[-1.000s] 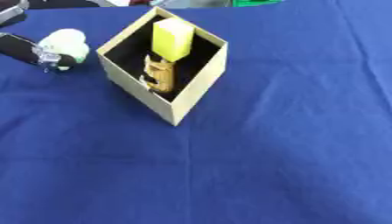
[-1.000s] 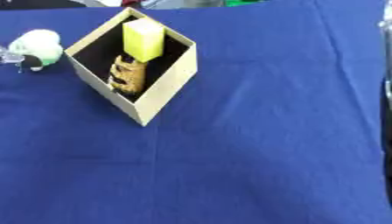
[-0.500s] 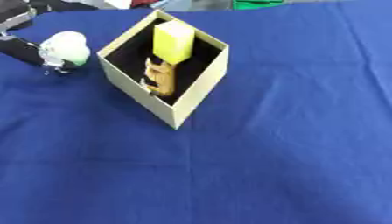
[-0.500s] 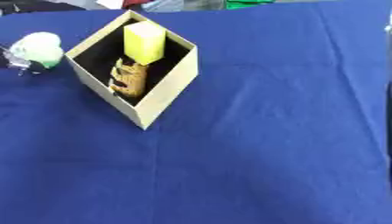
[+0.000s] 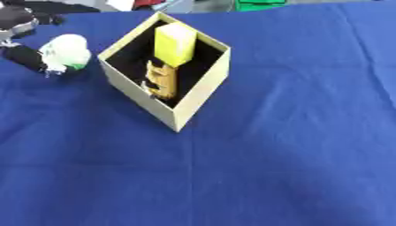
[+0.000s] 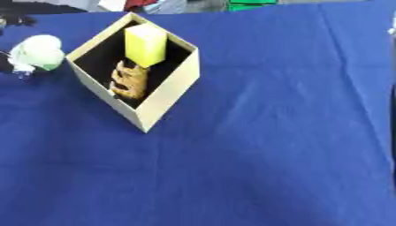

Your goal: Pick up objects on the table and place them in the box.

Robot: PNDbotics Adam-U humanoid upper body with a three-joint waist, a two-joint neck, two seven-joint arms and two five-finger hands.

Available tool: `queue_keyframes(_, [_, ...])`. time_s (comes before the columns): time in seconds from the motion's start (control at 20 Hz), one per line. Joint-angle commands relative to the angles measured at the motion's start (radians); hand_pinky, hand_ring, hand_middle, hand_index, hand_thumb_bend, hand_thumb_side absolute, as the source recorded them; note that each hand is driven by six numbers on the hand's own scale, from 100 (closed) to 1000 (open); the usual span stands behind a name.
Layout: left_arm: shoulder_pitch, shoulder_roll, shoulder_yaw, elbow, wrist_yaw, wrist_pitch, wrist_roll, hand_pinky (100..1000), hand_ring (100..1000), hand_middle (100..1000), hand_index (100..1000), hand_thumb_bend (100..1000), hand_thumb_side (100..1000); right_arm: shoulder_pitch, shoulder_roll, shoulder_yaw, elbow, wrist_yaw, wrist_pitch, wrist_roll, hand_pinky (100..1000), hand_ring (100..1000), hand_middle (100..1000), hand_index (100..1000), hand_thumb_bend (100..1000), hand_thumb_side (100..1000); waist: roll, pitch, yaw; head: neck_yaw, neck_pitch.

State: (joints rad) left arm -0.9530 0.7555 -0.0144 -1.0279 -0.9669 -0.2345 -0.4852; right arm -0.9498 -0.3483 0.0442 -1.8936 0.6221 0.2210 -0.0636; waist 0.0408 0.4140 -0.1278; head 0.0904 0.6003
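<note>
Covering the table, blue cloth [image 5: 294, 145], box [image 5: 197, 99] upon it, clutter behind.

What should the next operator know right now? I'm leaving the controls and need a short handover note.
Left hand: at the table's far left, fingers round the white and green object, beside the box, not in it yet.
Right hand: just in view at the right edge.
Done: a yellow block and a brown object are in the box.
Left: get the white and green object into the box. No other loose objects show on the blue cloth.
</note>
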Motion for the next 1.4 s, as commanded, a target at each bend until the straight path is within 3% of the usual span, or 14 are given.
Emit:
queue_keyframes(0.05, [-0.024,0.022,0.012,-0.002,-0.022,0.012,-0.014,853,891,843,944,676,622,-0.013,-0.008,-0.006,-0.017,-0.007,0.004,-0.003,924,979,783,915,100,756,0.000,-0.020,-0.001,0.004,-0.014])
queue_keyframes(0.6, [-0.023,0.011,0.025,0.044,-0.027,0.030,-0.012,833,856,801,889,468,579,-0.015,-0.006,-0.006,-0.018,-0.012,0.007,-0.002,927,982,783,916,100,758,0.002,-0.012,-0.011,0.017,-0.026])
queue_keyframes(1.15, [-0.024,0.014,0.009,0.019,-0.001,0.024,-0.015,801,802,765,852,118,336,-0.002,-0.005,-0.011,-0.021,-0.009,0.012,-0.003,928,983,784,918,100,759,0.003,-0.022,-0.005,0.007,-0.010])
queue_keyframes(1.4, [-0.022,0.013,0.005,0.007,0.008,0.026,-0.019,766,767,737,824,100,251,0.003,0.002,-0.012,-0.027,-0.005,0.012,-0.006,928,984,784,917,100,759,0.002,-0.029,-0.005,0.006,-0.009])
